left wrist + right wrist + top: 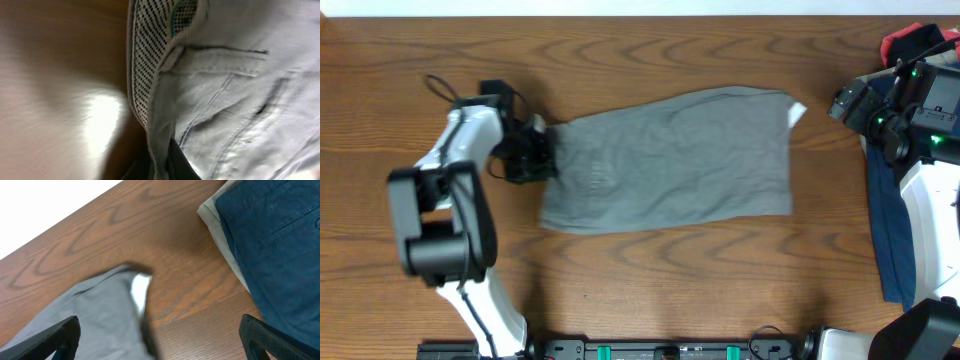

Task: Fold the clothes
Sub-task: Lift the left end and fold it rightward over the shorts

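The grey-green shorts [680,160] lie spread flat across the middle of the table, waistband to the left. My left gripper [535,152] is shut on the waistband edge; the left wrist view shows the fabric [225,100] pinched between the fingers [165,165], with the dotted inner lining and a pocket seam showing. My right gripper [855,105] is open and empty, hovering above the table just right of the shorts' right corner [100,310]; in its wrist view one finger is over the shorts and the other over the navy clothes.
A pile of other clothes lies at the right edge: navy [890,230] [270,240] over tan [220,230], with red/black [910,40] at the far right corner. The wooden table [670,290] runs along the front.
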You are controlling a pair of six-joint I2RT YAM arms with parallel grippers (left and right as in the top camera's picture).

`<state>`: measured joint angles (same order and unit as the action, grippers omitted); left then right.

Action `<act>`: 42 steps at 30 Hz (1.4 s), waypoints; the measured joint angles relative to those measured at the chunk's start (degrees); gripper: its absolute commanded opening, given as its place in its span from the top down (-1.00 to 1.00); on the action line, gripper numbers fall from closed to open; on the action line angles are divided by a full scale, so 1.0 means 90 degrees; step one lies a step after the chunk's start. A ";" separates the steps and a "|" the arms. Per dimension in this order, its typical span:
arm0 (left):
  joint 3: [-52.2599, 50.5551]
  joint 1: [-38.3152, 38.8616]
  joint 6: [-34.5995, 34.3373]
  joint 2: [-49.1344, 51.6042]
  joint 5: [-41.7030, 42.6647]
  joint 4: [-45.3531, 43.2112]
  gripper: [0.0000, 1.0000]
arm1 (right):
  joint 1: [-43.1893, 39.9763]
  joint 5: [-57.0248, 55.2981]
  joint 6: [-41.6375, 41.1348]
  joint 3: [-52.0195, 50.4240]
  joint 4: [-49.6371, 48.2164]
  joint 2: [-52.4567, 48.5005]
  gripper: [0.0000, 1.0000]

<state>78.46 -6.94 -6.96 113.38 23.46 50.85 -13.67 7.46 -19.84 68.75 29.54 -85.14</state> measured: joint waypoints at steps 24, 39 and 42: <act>0.0124 0.1054 -0.0860 -0.3490 -0.1651 0.0503 0.88 | 0.0000 0.0000 0.0000 0.0000 0.0000 0.0000 -0.98; 0.1129 0.2630 -0.1161 -0.3485 -0.1962 0.0289 0.88 | 0.0000 0.0000 0.0000 0.0000 0.0000 0.0000 -0.99; 0.1132 0.2764 -0.1212 -0.3419 -0.1982 0.0221 0.88 | 0.0000 0.0000 0.0000 0.0000 0.0000 0.0000 -0.98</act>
<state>88.64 17.93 -17.87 82.61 5.63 52.84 -13.67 7.46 -19.84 68.75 29.54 -85.14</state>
